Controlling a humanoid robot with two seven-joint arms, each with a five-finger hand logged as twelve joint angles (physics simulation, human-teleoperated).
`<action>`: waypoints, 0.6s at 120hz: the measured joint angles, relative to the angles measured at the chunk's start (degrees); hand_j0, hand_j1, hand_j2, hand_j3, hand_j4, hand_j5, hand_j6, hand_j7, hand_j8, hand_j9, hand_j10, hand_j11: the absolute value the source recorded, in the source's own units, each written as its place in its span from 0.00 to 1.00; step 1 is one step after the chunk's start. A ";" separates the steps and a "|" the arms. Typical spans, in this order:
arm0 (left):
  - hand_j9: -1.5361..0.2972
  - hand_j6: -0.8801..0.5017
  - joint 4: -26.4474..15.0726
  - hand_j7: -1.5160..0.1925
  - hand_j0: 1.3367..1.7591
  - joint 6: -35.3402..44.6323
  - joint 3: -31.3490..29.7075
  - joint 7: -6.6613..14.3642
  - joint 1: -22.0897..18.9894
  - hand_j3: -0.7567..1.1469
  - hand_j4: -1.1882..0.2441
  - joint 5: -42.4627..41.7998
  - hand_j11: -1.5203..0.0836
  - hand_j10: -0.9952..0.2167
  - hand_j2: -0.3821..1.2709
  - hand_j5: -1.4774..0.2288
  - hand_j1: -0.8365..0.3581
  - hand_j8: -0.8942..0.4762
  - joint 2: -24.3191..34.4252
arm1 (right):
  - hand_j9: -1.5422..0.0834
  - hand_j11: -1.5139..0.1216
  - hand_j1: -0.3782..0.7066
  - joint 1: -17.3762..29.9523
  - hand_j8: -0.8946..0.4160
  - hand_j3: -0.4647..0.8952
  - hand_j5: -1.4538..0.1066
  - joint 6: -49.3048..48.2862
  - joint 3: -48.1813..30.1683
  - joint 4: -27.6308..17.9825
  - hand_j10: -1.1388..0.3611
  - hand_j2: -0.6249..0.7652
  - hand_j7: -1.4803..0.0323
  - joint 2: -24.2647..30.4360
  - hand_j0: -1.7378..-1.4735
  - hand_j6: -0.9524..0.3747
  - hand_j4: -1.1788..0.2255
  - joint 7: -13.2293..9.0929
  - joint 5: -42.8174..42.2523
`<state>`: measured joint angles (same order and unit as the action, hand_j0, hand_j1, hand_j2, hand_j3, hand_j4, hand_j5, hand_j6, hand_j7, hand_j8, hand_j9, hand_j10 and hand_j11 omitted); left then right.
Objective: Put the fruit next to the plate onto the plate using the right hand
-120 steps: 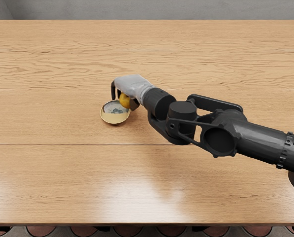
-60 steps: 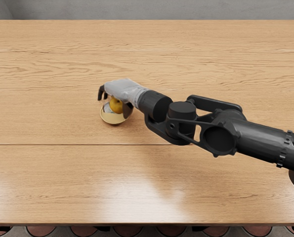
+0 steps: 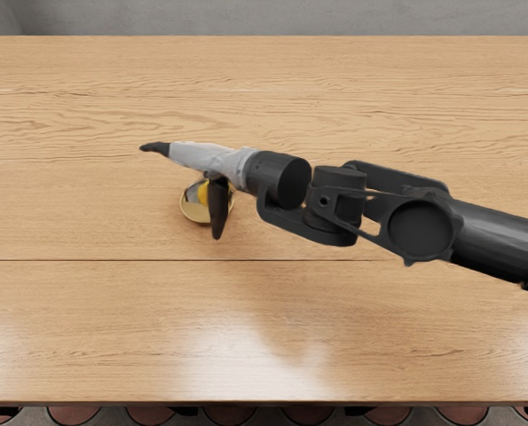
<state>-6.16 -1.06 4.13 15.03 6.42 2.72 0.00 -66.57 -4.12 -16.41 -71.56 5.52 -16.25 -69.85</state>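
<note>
One arm shows: the dark, glossy right arm, built of rounded cylindrical joints, reaches in over a table of pale, long-grained wood planks with a soft sheen near the front edge. Its right hand has a smooth grey palm and black-tipped fingers. The plate is small, round and shallow with a golden rim. The fruit is a small, smooth yellow ball.

Half a second ago the fingers curled around the fruit above the plate. Now they stretch out straight toward the left, holding nothing, and the thumb hangs down across the plate's right part. The fruit sits on the plate directly beneath the palm, just left of the thumb, partly hidden.
</note>
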 joint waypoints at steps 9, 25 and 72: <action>0.83 0.62 0.00 0.88 0.76 0.00 0.00 0.00 0.00 0.40 0.82 0.00 0.94 0.81 0.23 0.85 0.98 0.64 0.00 | 0.93 0.91 0.05 -0.03 0.67 0.34 0.91 -4.86 -2.38 -2.31 0.74 0.45 0.96 5.82 0.30 0.70 0.82 2.59 4.02; 0.83 0.62 0.00 0.88 0.76 0.00 0.00 0.00 0.00 0.40 0.82 0.00 0.94 0.81 0.23 0.85 0.98 0.64 0.00 | 0.94 0.92 0.04 0.35 0.67 0.34 0.92 -15.40 -4.17 -3.91 0.75 0.45 0.97 16.52 0.30 0.71 0.83 8.65 11.42; 0.83 0.62 -0.54 0.88 0.76 -0.10 0.09 0.00 0.06 0.40 0.82 0.02 0.94 0.81 0.23 0.85 0.98 0.64 0.00 | 0.95 0.92 0.03 1.52 0.68 0.34 0.93 -29.47 -5.55 -4.54 0.76 0.45 0.98 29.56 0.30 0.71 0.84 15.35 20.12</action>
<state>-6.70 -1.15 4.22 15.03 6.48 2.74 0.00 -65.06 -33.59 -21.96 -76.11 35.07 -0.90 -49.73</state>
